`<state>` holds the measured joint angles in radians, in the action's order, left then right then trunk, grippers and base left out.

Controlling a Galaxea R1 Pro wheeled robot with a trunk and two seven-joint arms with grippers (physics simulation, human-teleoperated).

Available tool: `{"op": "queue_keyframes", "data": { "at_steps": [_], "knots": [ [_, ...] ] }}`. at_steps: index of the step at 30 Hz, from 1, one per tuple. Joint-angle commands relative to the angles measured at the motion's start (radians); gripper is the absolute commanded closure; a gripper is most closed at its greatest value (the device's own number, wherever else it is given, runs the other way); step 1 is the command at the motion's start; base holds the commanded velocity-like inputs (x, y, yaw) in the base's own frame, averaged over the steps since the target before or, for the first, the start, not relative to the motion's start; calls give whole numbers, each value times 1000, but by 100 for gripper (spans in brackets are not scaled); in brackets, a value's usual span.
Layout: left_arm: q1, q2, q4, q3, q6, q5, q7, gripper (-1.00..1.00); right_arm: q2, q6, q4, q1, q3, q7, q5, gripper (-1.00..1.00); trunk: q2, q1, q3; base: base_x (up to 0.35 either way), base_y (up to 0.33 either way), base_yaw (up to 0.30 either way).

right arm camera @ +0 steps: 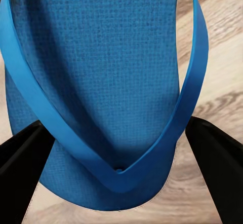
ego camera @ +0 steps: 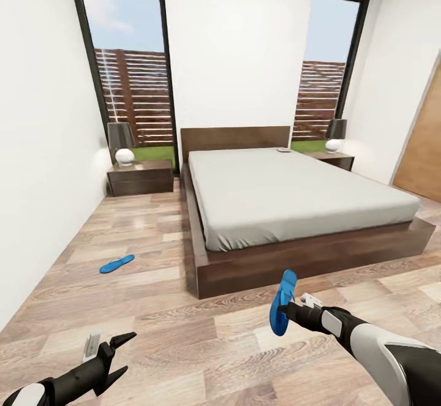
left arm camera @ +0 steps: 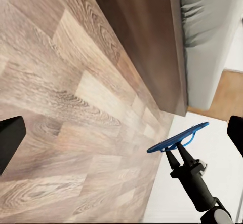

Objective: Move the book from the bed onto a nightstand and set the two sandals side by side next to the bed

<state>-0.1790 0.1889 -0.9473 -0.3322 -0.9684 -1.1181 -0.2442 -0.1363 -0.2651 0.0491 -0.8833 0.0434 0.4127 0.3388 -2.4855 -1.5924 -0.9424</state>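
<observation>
Head view: right gripper point(ego camera: 288, 312) carries one blue sandal point(ego camera: 282, 302) above the wood-plank floor point(ego camera: 184, 345), just off the foot corner of the bed point(ego camera: 294, 204).
Second sandal: lies flat on the floor point(ego camera: 116, 264) on the left side of the bed, well apart from the held one.
Book: small flat item point(ego camera: 283, 149) on the mattress near the headboard, too small to identify with certainty.
Nightstands: left unit point(ego camera: 141, 177) and right unit point(ego camera: 334, 160), each carrying a lamp.
Right fingers: pressed onto the sandal near the thong strap; in the right wrist view the sole point(right arm camera: 101, 82) sits between both fingers point(right arm camera: 215, 158).
Left fingers: left gripper point(ego camera: 119, 354) spread wide, holding nothing, touching nothing.
Risk 1: the sandal hangs edge-on from a narrow pinch; a quick swing could twist it or let it slip.
Risk 2: releasing it from this height and tilt could make it land upside down or skewed, not beside its mate.
Risk 3: the low bed frame is near; the carried sandal could clip it on the way around the corner.
</observation>
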Motion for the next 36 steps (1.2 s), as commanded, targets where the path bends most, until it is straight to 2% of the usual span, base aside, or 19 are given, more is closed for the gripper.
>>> {"op": "queue_keyframes", "data": {
  "at_steps": [1, 16, 29, 36],
  "knots": [
    [-1, 0, 1, -2, -4, 8, -9, -100, 0, -4, 3, -2, 4, 3, 7, 100, 0, 0, -1, 103, 324, -268],
    [-1, 0, 8, -3, -4, 9, -9, -100, 0, -4, 3, -2, 4, 3, 8, 100, 0, 0, -1, 143, 324, -255],
    [-1, 0, 20, -8, -4, 8, -9, -100, 0, -4, 3, -2, 4, 2, 8, 100, 0, 0, -1, 128, 324, -37],
    [-1, 0, 21, -8, -4, 8, -8, -100, 0, -5, 3, -2, 4, 2, 12, 100, 0, 0, -1, 77, 324, -197]
  ]
}}
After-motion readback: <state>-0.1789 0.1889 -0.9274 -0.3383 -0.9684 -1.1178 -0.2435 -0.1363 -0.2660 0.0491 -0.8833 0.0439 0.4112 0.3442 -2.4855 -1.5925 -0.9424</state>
